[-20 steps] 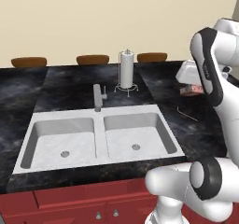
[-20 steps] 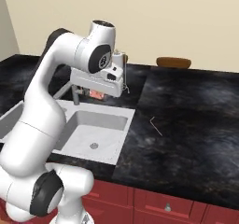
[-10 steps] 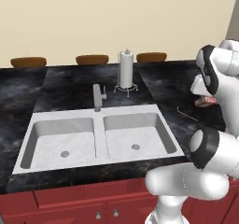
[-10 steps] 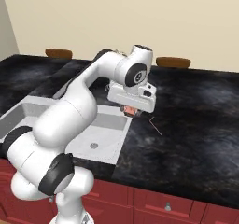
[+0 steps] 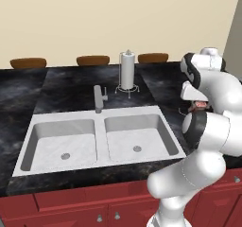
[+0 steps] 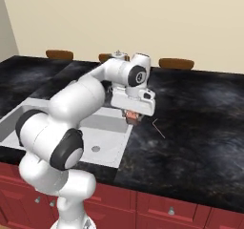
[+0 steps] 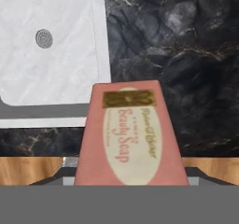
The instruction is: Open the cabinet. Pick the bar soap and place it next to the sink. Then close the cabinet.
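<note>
Hand view: bar soap (image 7: 129, 134) sits close in front of the camera, pink wrapper with a cream oval label and a gold band at its far end; fingertips hidden behind it. Below it, black marble table (image 7: 177, 55) and the rounded corner of a white sink basin (image 7: 51, 50) with its drain (image 7: 44, 38). Right base view: claw (image 6: 133, 115) hangs over the table just beside the sink's right rim, clenched on the bar soap (image 6: 133, 116), which shows as a small reddish block under the white hand. Soap is off the surface, over the strip of table between sink (image 6: 107, 128) and a thin pale scratch-like mark (image 6: 158, 128). Left base view: sink (image 5: 99, 136) is a double basin set in the table (image 5: 71, 86), faucet (image 5: 99, 98) at its back edge, paper towel holder (image 5: 126, 72) behind that near the table's far edge; soap (image 5: 198, 105) peeks out beside the arm, right of the sink. Red drawer fronts (image 6: 176, 209) run along the table's front edge.
</note>
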Motion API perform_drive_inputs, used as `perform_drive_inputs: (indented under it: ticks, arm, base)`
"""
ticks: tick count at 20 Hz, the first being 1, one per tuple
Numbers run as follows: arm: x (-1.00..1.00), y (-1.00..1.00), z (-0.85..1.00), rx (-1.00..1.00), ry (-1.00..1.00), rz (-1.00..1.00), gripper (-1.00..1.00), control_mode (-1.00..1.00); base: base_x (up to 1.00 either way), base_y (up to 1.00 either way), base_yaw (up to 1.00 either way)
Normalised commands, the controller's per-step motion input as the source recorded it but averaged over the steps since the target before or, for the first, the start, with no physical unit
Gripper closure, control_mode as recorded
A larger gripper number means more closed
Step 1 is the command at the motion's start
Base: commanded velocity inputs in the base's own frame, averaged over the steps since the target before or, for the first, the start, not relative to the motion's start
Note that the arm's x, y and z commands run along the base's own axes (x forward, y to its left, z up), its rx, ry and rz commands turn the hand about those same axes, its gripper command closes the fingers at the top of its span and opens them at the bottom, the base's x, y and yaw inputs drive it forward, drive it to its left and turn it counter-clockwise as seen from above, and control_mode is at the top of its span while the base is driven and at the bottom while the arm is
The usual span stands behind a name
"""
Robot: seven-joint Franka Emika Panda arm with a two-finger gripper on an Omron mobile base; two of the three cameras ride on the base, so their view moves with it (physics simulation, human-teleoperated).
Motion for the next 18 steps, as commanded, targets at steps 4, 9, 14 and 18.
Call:
perform_drive_inputs:
  ticks: [4,9,14,18]
  arm:
    - [0.21,-0.09,-0.63,0.03,-0.11,0.0,1.0,-1.0]
    - [0.26,-0.11,-0.62,0.0,-0.18,0.0,1.0,-1.0]
    - [0.18,-0.14,-0.54,0.0,-0.12,0.0,1.0,-1.0]
    - [0.02,-0.13,-0.44,0.0,-0.1,0.02,1.0,-1.0]
  base:
    - [0.0,0.0,0.0]
    - [0.0,0.0,0.0]
    - [0.0,0.0,0.0]
    - [0.0,0.0,0.0]
